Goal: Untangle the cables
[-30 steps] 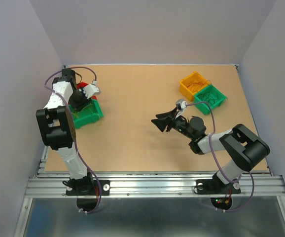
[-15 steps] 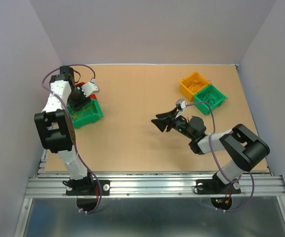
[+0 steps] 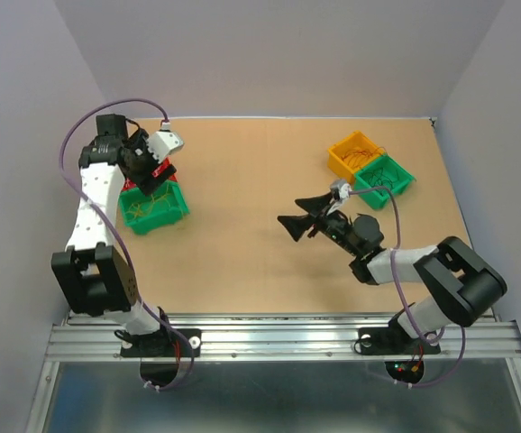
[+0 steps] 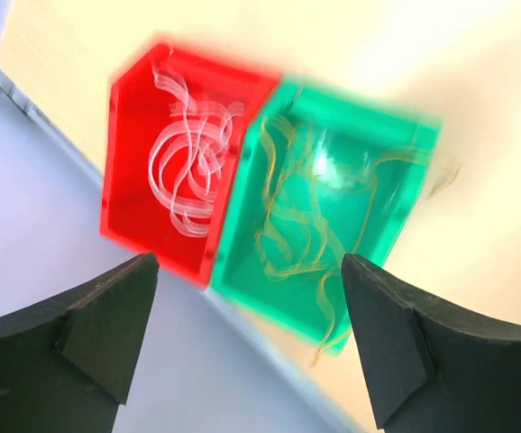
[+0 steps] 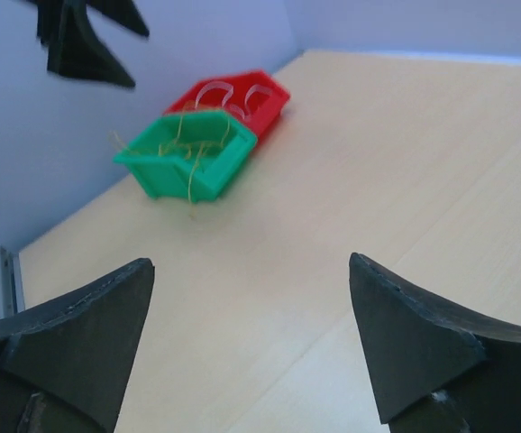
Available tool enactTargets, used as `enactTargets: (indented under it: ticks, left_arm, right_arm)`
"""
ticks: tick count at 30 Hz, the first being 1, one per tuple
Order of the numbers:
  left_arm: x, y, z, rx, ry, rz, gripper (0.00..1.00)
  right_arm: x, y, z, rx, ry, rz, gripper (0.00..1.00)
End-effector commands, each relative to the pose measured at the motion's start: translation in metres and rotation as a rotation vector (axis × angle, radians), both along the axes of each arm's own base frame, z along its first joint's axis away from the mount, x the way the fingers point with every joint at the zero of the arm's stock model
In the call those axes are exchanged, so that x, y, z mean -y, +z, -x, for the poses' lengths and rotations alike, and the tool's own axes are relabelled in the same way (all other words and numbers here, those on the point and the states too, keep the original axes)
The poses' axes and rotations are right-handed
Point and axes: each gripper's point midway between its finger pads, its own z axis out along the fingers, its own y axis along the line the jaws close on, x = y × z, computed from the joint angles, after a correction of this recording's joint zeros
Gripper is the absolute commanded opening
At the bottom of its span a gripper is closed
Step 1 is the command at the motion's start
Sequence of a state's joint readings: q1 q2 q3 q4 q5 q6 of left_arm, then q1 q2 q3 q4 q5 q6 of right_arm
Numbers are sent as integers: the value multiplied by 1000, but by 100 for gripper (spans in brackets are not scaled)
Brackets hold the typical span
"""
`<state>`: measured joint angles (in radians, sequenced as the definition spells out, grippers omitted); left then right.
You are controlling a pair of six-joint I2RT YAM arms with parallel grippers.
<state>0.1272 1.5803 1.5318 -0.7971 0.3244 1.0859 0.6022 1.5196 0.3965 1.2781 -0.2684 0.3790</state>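
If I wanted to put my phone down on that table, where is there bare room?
The widest bare patch of table lies between the left green bin and the right fingers. The far strip from the red bin to the yellow bin is bare too. Crowded: both bin pairs, the right green bin included, with the left fingers over the left pair.

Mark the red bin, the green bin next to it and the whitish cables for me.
red bin (image 4: 130, 203): left wrist view, bare inner left wall.
green bin (image 4: 378, 225): left wrist view, bare inside surface, right side.
whitish cables (image 4: 186, 170): left wrist view, middle of the loops.
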Motion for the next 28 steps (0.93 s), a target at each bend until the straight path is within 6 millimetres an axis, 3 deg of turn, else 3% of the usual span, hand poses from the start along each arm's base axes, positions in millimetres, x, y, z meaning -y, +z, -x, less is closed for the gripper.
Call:
enactTargets:
  ticks: [1, 3, 4, 5, 7, 8, 10, 11, 14, 16, 17, 18, 22, 28]
  left_arm:
    - [70, 59, 7, 311, -37, 283, 96]
    - [90, 63, 8, 425, -22, 422, 99]
    - [96, 87, 20, 522, -33, 472, 99]
    - [106, 92, 26, 532, 7, 583, 99]
    - [110, 103, 31, 641, 21, 686, 99]
    - [115, 117, 43, 673, 30, 761, 99]
    - [113, 126, 56, 747, 41, 817, 99]
    - [114, 120, 60, 751, 49, 843, 99]
    - [110, 127, 76, 824, 44, 839, 99]
    - [104, 118, 81, 852, 82, 838, 99]
    - [101, 124, 89, 894, 83, 843, 99]
    - [97, 113, 91, 905, 118, 855, 99]
    - [92, 104, 113, 1004, 101, 839, 99]
    - [95, 90, 120, 1011, 73, 827, 99]
  right_arm:
    - [41, 91, -3, 228, -199, -134, 95]
    - [56, 97, -11, 208, -290, -96, 99]
    - [60, 78, -15, 132, -324, -22, 99]
    - [71, 96, -8, 158, -349, -33, 99]
    - [84, 100, -5, 148, -399, -1, 100]
    - [88, 89, -3, 109, -407, 51, 100]
    - [105, 95, 9, 106, -448, 71, 100]
    - [116, 108, 20, 140, -465, 50, 100]
    - [135, 108, 31, 135, -522, 43, 100]
    - [149, 115, 40, 154, -561, -11, 100]
    - [153, 116, 43, 160, -572, -22, 100]
    - [161, 117, 45, 165, -601, -40, 100]
    - [169, 116, 47, 168, -632, -56, 100]
    - [173, 115, 43, 143, -667, -66, 100]
